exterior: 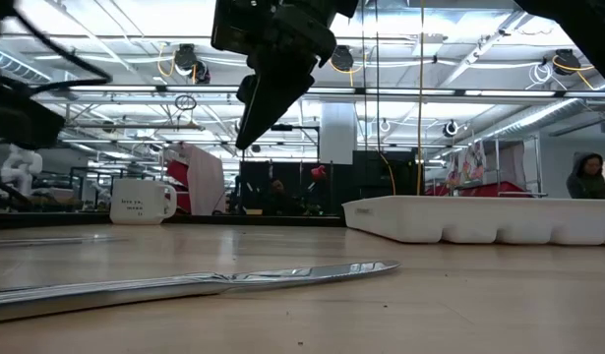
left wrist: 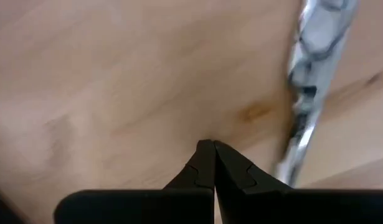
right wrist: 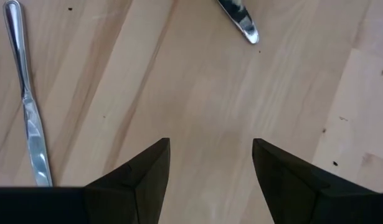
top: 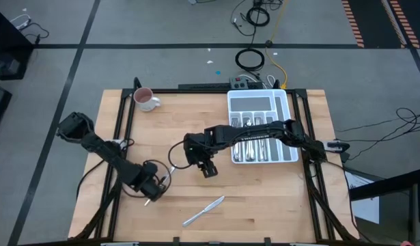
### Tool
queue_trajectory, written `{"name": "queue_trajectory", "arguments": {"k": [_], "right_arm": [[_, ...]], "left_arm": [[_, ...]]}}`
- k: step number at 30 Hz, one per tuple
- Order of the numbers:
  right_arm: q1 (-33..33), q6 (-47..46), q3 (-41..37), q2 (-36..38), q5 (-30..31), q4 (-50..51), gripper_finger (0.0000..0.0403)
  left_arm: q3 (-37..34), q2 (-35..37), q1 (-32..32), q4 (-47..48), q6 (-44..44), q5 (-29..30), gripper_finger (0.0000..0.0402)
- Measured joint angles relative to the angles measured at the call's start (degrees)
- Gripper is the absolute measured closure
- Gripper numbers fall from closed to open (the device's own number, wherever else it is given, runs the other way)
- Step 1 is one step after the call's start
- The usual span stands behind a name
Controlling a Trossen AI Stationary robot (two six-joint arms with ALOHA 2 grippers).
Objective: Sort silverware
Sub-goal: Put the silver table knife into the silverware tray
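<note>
A light wooden butcher-block table top (top: 196,123) in a black metal frame stands on a grey floor (top: 128,27) crossed by dark seam lines. Black and yellow cables (top: 254,58) lie coiled on the floor beyond the table's far edge, and orange-and-black hazard striping (top: 394,17) runs near one corner. The low view looks into a large hall with bright strip lights (exterior: 135,15) on an open ceiling of pipes and beams. A white column (exterior: 336,133) stands mid-room, and a person (exterior: 587,177) is at the far right.

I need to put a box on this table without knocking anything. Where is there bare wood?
Bare wood lies between the mug and the tray, and at the near right corner below the tray. It is crowded mid-table: both grippers, the right one open and the left shut, with a knife nearby.
</note>
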State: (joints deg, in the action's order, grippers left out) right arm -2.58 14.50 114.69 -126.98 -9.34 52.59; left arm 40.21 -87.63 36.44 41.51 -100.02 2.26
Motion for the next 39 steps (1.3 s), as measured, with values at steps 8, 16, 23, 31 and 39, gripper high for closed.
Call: {"name": "queue_trajectory", "arguments": {"k": [8,16,23,31,39], "right_arm": [[0.0,-0.1,0.0,0.0,0.0,0.2,0.0184],[0.0,-0.7,0.0,0.0,0.0,1.7,0.0184],[0.0,-2.9,0.0,0.0,-1.4,4.1,0.0184],[-1.6,4.9,-0.1,0.0,-3.3,2.3,0.0184],[-2.6,6.3,-0.1,-4.0,-6.8,-3.0,0.0184]], "left_arm": [[0.3,-0.5,-7.7,-13.7,9.5,9.4,0.0401],[0.4,-0.5,-16.2,-26.8,22.1,15.4,0.0401],[0.4,2.2,-18.6,-19.8,22.5,13.6,0.0401],[0.4,10.3,-15.8,-10.5,22.5,13.4,0.0401],[0.4,14.0,-13.0,-2.3,19.3,14.4,0.0401]]}}
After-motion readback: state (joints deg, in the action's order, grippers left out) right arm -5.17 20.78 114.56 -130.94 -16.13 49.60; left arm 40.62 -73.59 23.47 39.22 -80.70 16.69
